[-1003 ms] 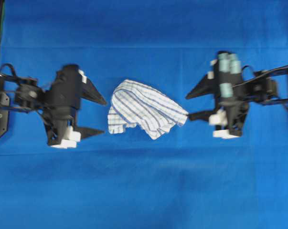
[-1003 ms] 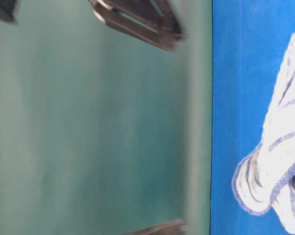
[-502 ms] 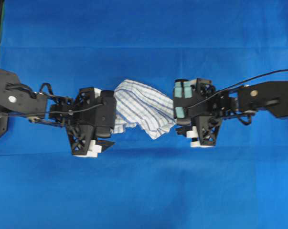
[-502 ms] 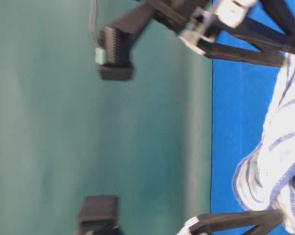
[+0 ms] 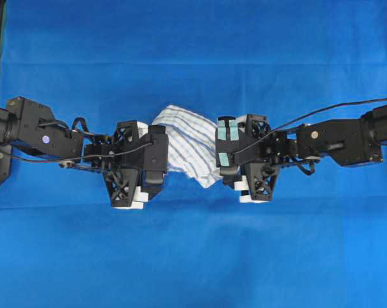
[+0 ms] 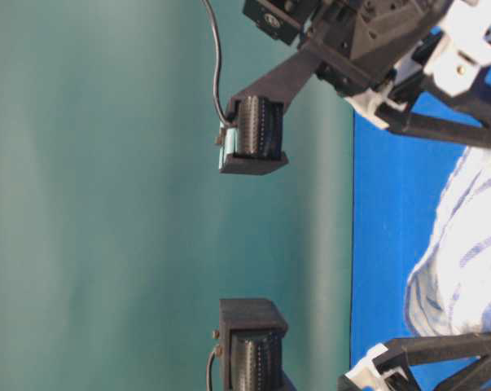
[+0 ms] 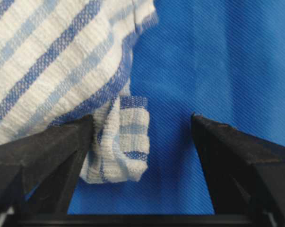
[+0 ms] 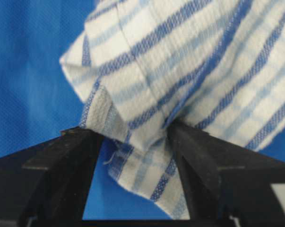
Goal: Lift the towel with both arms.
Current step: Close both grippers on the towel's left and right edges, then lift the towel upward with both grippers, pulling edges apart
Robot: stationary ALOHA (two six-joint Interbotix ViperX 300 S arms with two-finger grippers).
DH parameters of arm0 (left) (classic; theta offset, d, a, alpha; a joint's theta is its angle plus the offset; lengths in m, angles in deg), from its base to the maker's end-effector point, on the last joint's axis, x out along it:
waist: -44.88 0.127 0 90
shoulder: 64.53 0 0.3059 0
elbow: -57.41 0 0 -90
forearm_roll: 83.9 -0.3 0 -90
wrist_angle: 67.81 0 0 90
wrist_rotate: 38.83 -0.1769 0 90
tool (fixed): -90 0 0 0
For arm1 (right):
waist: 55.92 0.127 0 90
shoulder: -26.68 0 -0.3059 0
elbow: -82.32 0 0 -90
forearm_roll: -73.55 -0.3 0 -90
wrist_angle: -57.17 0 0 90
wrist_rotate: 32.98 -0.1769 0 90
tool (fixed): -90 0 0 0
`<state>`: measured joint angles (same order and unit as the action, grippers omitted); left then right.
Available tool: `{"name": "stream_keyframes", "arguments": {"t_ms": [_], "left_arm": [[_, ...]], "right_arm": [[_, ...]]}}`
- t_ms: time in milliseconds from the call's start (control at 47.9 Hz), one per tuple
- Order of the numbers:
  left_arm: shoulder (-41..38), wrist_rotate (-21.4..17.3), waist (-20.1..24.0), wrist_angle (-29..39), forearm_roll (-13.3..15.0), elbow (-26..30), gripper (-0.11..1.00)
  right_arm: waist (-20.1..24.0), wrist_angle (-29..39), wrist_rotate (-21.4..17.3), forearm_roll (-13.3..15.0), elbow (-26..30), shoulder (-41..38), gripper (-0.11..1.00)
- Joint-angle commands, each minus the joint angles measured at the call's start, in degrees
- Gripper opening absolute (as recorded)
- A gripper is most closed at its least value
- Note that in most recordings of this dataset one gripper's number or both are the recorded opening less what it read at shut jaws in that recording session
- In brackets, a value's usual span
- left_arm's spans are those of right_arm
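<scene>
We see the towel (image 5: 187, 144) lying bunched in the middle of the blue cloth (image 5: 193, 256), between the two arms. It looks light, soft and floppy, so we judge it will sag and slide out of a shallow pinch; the best holds seem to be the folded corners at its two ends, taken deep between the fingers. The left gripper (image 7: 142, 156) is down at the towel's left end with its fingers spread wide: a small folded corner sits in the gap, against one finger (image 7: 52, 146), while the other finger is apart from it over bare blue. Nothing is pinched there yet. The right gripper (image 8: 133, 165) is at the opposite end, also spread, and a hanging fold of towel fills the gap between its fingers and touches both, but we do not see them pressing it. In our judgement both need to shut before any lift.
</scene>
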<state>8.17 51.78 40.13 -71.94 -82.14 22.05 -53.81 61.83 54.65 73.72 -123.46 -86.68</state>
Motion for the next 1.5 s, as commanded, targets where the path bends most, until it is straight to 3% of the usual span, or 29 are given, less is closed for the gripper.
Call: {"name": "stream_keyframes", "arguments": {"t_ms": [0, 84, 188, 251, 334, 397, 606, 815, 1108, 1484], "left_arm": [[-0.7, 0.26, 0.7, -0.18, 0.09, 0.79, 0.78], [-0.7, 0.35, 0.7, 0.26, 0.09, 0.88, 0.67], [-0.7, 0.26, 0.7, 1.58, 0.09, 0.97, 0.4], [-0.7, 0.26, 0.7, 2.81, 0.09, 1.14, 0.22], [-0.53, 0.26, 0.7, 4.92, 0.09, 1.58, 0.06], [-0.35, 0.18, 0.7, 6.24, 0.09, 2.02, 0.06], [1.85, -0.26, 0.7, 10.99, 0.0, 3.78, 0.06], [9.84, 0.0, 0.7, 19.34, 0.09, 5.98, 0.06], [21.97, 0.18, 2.81, 28.74, 0.09, 9.23, 0.06], [31.2, 0.0, 3.87, 37.97, -0.53, 18.37, 0.06]], "right_arm": [[-0.18, -0.44, 0.18, 0.09, 0.88, -1.14, 0.64], [-0.18, -0.35, 0.35, 0.09, 0.88, -1.14, 0.62], [-0.18, -0.09, 0.79, 0.09, 1.05, -1.14, 0.54], [-0.18, 0.35, 0.88, 0.09, 1.05, -1.05, 0.42], [-0.18, 0.97, 1.05, 0.18, 1.14, -0.7, 0.18], [-0.18, 1.41, 1.14, 0.26, 1.05, 0.09, 0.09], [-0.18, 3.52, 1.14, 0.35, 0.97, 3.43, 0.09], [-0.35, 11.16, 1.14, 0.88, 2.29, 12.57, 0.09], [-0.7, 19.42, 0.53, 4.75, 5.01, 26.02, 0.09], [-0.79, 27.69, 0.53, 7.47, 10.99, 36.04, 0.09]]}}
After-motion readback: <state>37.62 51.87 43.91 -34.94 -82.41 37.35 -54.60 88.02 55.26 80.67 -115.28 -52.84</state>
